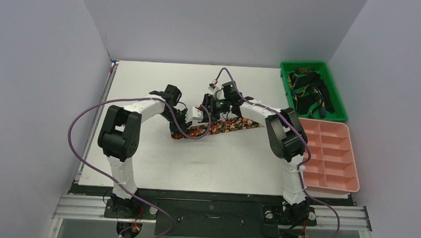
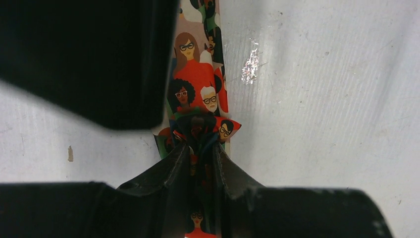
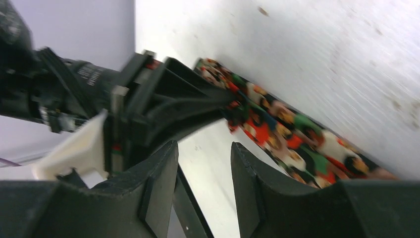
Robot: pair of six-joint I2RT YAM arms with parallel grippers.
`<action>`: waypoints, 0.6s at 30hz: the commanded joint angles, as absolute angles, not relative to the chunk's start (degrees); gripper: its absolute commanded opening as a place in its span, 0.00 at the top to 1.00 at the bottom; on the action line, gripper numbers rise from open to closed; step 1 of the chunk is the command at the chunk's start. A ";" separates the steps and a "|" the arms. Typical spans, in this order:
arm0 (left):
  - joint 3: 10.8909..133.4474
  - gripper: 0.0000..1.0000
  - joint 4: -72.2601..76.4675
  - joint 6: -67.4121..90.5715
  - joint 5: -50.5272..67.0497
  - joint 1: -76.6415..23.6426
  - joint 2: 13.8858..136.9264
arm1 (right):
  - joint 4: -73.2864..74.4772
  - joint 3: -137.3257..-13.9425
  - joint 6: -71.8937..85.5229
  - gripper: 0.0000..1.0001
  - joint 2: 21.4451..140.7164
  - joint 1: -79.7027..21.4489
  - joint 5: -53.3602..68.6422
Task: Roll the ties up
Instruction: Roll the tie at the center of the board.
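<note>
One printed tie lies centred on the desk, folded end clamped by the left gripper; the right gripper gapes halfway, empty. One green bin, far right corner, holds several dark ties.

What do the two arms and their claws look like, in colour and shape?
The left arm and right arm have white links with bulky black joints; a purple cable loops along each. The left claw and right claw are black and wedge-shaped.
</note>
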State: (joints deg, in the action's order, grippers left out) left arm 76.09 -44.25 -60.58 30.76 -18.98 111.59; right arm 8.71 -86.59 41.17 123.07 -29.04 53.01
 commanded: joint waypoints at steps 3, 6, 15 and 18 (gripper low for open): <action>76.05 0.84 -41.85 -58.52 33.25 -18.37 110.93 | -6.48 -87.40 51.01 0.60 125.44 -30.91 54.85; 75.95 0.84 -41.51 -58.32 33.10 -18.40 110.84 | -1.95 -87.98 48.12 0.60 127.08 -31.38 53.89; 75.61 0.84 -40.99 -57.78 32.88 -18.28 110.62 | 3.43 -87.23 44.24 0.64 127.78 -32.04 53.64; 75.63 0.84 -40.97 -57.78 32.94 -18.28 110.67 | 3.81 -88.51 44.10 0.65 128.84 -32.64 54.01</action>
State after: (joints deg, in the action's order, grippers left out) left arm 75.72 -42.35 -57.91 31.57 -18.33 111.59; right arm 4.62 -86.72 45.58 128.31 -31.68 53.43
